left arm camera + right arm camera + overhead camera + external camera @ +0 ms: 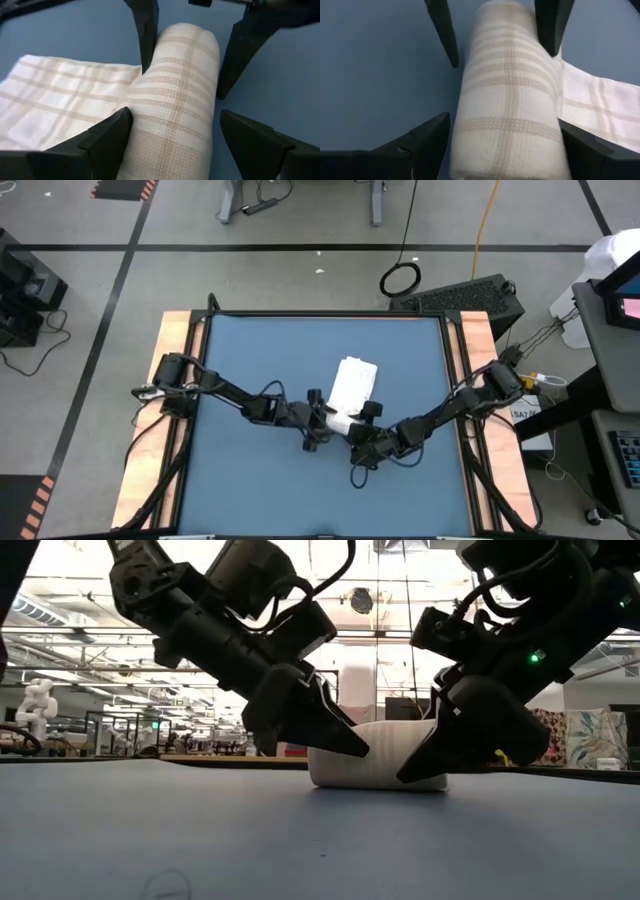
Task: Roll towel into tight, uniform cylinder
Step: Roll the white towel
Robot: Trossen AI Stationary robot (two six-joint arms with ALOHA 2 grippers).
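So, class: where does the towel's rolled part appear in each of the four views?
High: roll mid-table, between both claws.
Low: roll centre, between the dark arms.
Left wrist: roll between open fingers.
Right wrist: roll likewise.
Shared landmark: blue table.

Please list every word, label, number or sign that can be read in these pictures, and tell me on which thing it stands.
None can be read.
The towel has only woven stripes, no print.
The table has no markings.
The left gripper and right gripper show no labels.

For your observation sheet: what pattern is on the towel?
White towel with a faint tan grid; clearest in the left wrist view.
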